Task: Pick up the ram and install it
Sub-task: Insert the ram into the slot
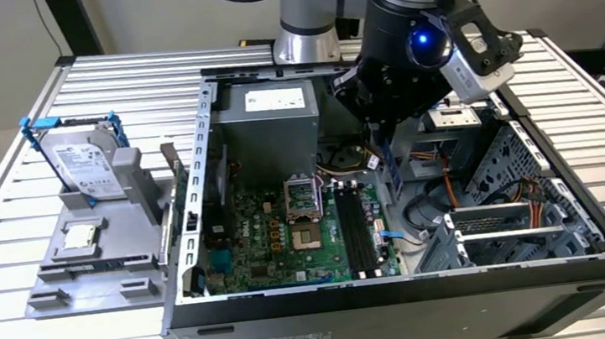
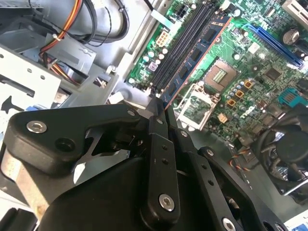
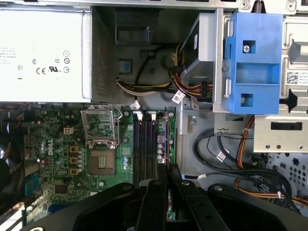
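Jaws of the gripper [image 2: 161,109] are pinching the ram [image 2: 195,57], a thin bluish-green stick with black chips that juts from between the black fingers [image 2: 156,144] in the second wrist view. In the first wrist view the ram [image 3: 166,144] appears edge-on, lined up with the black slots [image 3: 144,149] of the motherboard [image 3: 57,154] and beside them; whether it already touches a slot I cannot tell. In the exterior view the gripper [image 1: 380,132] hangs inside the open computer case [image 1: 407,302], and the ram [image 1: 392,164] shows below it as a narrow blue strip above the slots [image 1: 358,231]. The processor socket [image 3: 102,159] sits near the slots. Outside the case, toward the exterior view's left, a grey tray [image 1: 89,280] on the slatted surface [image 1: 7,251] carries a silver hard drive [image 1: 88,162] standing on edge and a small square chip [image 1: 81,236].
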`<action>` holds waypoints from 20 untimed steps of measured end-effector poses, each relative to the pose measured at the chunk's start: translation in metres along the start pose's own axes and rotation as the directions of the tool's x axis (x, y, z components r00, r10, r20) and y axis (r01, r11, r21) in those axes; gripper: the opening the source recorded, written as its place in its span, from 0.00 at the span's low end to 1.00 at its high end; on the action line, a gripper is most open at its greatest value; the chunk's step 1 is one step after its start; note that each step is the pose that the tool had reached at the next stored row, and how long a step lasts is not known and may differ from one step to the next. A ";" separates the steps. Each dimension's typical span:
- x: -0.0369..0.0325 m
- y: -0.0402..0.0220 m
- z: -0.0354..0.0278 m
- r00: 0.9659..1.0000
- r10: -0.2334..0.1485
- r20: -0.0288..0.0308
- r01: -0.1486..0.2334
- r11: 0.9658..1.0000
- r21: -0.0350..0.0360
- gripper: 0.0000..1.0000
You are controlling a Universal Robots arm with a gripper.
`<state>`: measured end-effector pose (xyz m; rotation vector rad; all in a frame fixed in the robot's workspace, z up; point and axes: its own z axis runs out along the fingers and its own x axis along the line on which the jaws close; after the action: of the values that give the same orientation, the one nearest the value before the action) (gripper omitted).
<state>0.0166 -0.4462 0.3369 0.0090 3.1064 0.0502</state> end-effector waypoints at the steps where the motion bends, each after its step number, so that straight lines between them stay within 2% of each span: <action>1: 0.0000 0.0000 0.0012 1.000 0.000 0.000 0.000 1.000 0.000 0.00; 16: 0.0007 -0.0009 0.0282 1.000 0.001 -0.001 -0.001 1.000 0.000 0.00; 20: 0.0010 -0.0012 0.0353 1.000 0.001 -0.001 -0.001 1.000 0.005 0.00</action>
<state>0.0169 -0.4462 0.3016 0.0110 3.1073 0.0420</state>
